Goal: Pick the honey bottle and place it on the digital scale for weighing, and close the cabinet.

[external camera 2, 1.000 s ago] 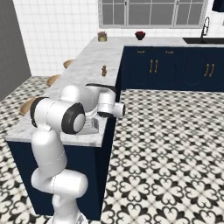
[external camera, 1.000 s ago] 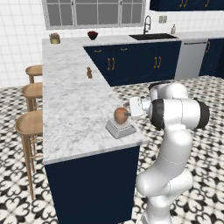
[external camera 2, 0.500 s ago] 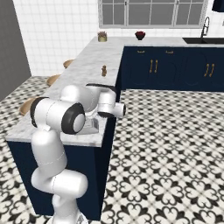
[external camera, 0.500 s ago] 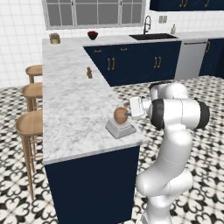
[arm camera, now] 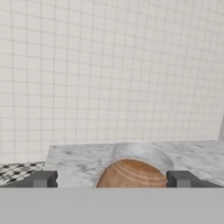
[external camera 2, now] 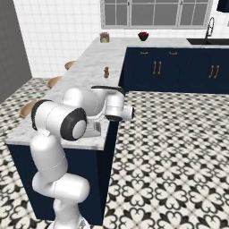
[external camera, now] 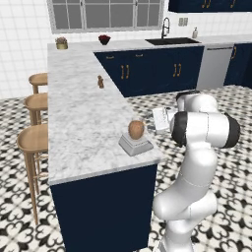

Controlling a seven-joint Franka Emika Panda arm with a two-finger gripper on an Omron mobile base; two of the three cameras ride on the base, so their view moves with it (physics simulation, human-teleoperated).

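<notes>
The amber-brown honey bottle [external camera: 136,129] stands upright on the light-grey digital scale [external camera: 135,145], close to the near right corner of the marble island counter [external camera: 83,118]. My gripper [external camera: 149,124] reaches in from the bottle's right at bottle height and is open. In the hand view the rounded honey bottle [arm camera: 131,174] sits between the two dark fingertips [arm camera: 43,179], with a gap on the left only. My arm covers the bottle in the right base view, where a corner of the scale [external camera 2: 94,129] shows. The cabinet is out of view.
A small brown shaker [external camera: 100,81] stands farther back on the island. Three wooden stools [external camera: 32,139] line its left side. A plant pot [external camera: 61,43] and a red bowl [external camera: 104,39] sit at the far end. Navy base cabinets, a sink [external camera: 172,41] and a dishwasher [external camera: 214,66] run along the back.
The jaws have spread apart and let go of the honey bottle, which stays upright on the scale. The arm has drawn the gripper back to the right, away from the bottle.
</notes>
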